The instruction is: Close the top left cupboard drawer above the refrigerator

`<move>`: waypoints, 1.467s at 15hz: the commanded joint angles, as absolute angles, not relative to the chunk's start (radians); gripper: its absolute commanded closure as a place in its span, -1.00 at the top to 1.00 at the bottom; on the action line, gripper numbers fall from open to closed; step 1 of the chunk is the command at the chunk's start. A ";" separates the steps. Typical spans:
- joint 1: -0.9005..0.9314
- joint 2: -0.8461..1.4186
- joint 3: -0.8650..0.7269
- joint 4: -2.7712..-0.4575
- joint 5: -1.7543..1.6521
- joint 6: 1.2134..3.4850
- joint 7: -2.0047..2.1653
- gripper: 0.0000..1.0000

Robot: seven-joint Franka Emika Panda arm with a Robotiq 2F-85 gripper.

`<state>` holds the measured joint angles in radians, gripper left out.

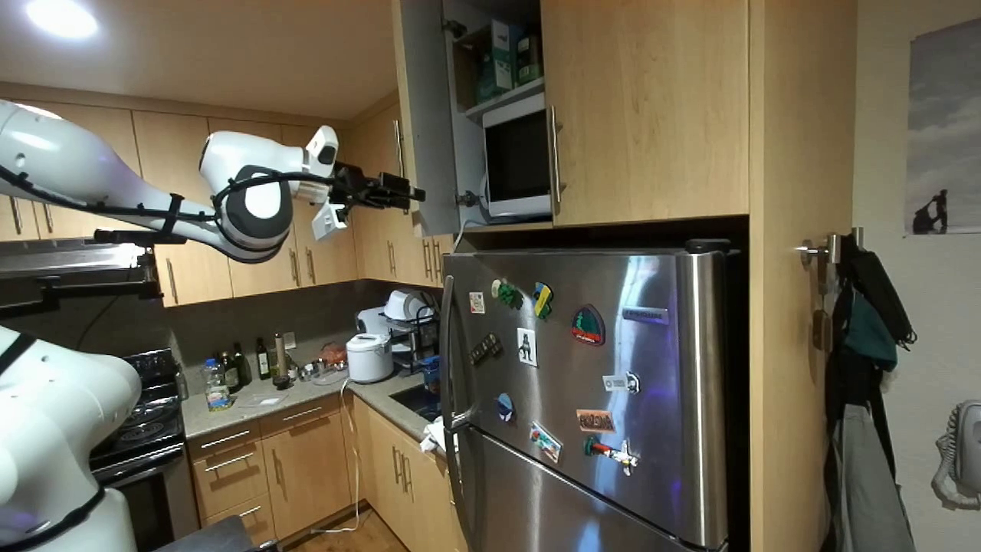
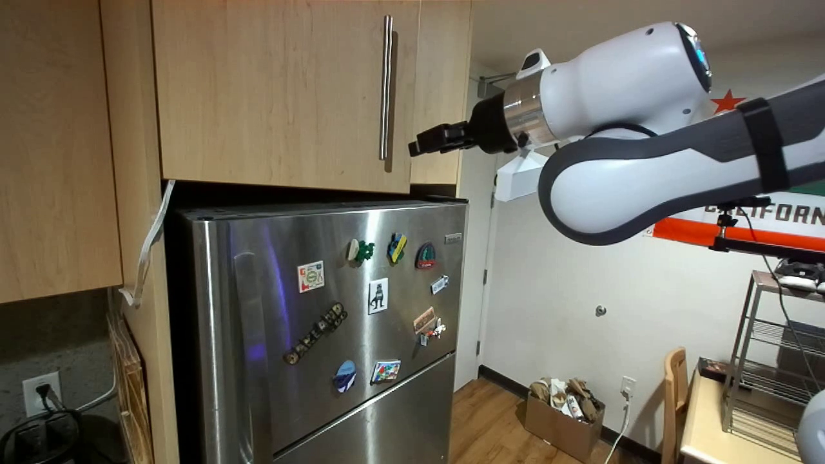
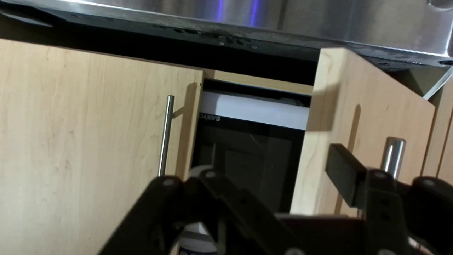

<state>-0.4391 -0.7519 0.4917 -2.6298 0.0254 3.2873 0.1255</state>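
The top left cupboard door (image 1: 433, 115), a tall light-wood door, stands swung out at the upper middle of the frame in an exterior view; the refrigerator (image 1: 659, 491) fills the lower right. The gripper (image 2: 417, 147) is at the door's handle-side edge, jaws apart; whether they touch it I cannot tell. Just right sits a microwave (image 1: 518, 157).

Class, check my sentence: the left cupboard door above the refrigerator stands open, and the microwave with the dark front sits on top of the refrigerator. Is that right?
Only the place of the microwave is wrong: it sits inside the cupboard, not on top of the refrigerator, as an exterior view shows. The left cupboard door above the refrigerator does stand open.
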 commanded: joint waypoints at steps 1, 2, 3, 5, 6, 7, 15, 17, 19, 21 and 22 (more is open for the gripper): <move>-0.493 -0.725 0.518 -2.595 0.029 3.283 0.136 -0.15; -0.510 -0.720 0.523 -2.589 0.030 3.284 0.137 -0.12; -0.525 -0.715 0.527 -2.583 0.030 3.284 0.138 -0.15; -0.562 -0.700 0.537 -2.569 0.031 3.284 0.140 0.08; -0.583 -0.690 0.543 -2.558 0.032 3.284 0.141 0.22; -0.602 -0.679 0.549 -2.548 0.031 3.280 0.141 0.44; -0.601 -0.723 0.524 -2.575 0.039 3.281 0.143 0.25; -0.547 -0.753 0.496 -2.602 0.034 3.273 0.132 0.37; -0.498 -0.784 0.483 -2.632 0.032 3.276 0.128 0.49; -0.452 -0.814 0.478 -2.658 0.030 3.275 0.127 0.54; -0.429 -0.829 0.475 -2.671 0.028 3.275 0.126 0.62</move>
<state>-0.4902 -0.7596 0.4918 -2.6173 0.0254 3.2871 0.1255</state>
